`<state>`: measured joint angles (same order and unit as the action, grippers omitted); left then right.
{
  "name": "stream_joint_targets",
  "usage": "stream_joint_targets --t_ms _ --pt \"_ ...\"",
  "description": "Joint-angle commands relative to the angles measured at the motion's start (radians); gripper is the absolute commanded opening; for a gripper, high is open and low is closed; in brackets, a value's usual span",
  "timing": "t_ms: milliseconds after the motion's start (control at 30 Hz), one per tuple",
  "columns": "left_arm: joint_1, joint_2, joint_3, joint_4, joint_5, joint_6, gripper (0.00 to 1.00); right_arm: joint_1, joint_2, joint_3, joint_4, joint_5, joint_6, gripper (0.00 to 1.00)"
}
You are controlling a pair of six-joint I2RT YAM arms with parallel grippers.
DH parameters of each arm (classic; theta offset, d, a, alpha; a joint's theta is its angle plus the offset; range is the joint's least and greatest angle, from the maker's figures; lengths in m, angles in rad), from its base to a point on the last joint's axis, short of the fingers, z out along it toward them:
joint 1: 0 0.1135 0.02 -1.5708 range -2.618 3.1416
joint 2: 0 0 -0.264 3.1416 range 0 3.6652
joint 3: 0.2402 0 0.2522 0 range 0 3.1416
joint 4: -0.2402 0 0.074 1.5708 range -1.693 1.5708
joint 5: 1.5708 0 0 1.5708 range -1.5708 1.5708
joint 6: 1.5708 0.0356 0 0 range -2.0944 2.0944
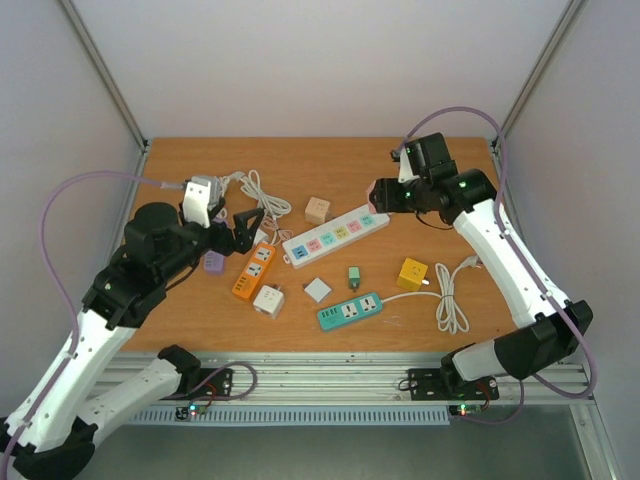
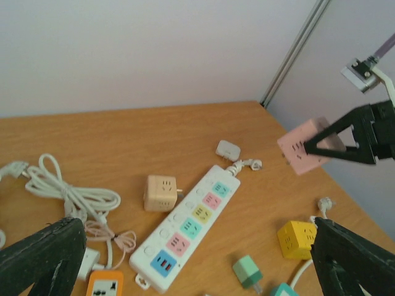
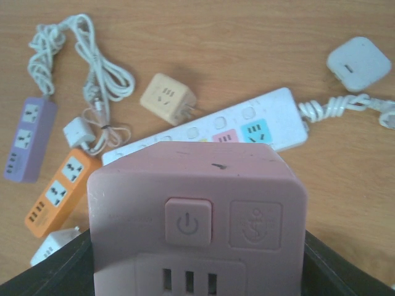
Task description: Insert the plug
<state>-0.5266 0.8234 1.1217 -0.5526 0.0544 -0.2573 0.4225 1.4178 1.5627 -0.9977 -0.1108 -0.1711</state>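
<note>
My right gripper is shut on a pink cube plug adapter, held in the air over the right end of the white multi-colour power strip. In the right wrist view the pink cube fills the lower frame, power button facing the camera, with the white strip below it. My left gripper stands open and empty beside the strip's left end. Its wrist view shows the white strip between its fingers and the pink cube at the right.
A beige cube, orange strip, purple strip, white cube, small green plug, teal strip, yellow cube and coiled white cables lie on the wooden table.
</note>
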Motion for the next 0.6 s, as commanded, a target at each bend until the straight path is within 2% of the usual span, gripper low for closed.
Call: stream_joint_targets --t_ms 0,133,300,567 --pt "0.002 -0.078 -0.070 0.004 0.001 -0.044 0.99 -0.076 0.018 -0.020 0.060 -0.043 -0.050 0.46" --pt "0.002 -0.064 -0.088 0.039 -0.009 -0.042 0.99 -0.167 0.059 -0.038 0.068 -0.106 -0.082 0.45" --pt "0.003 -0.034 -0.110 0.093 0.008 -0.020 0.99 -0.326 0.091 -0.079 0.135 -0.328 -0.134 0.43" --pt "0.005 -0.009 -0.087 0.114 0.035 -0.031 0.99 -0.340 0.204 -0.069 0.170 -0.397 -0.292 0.43"
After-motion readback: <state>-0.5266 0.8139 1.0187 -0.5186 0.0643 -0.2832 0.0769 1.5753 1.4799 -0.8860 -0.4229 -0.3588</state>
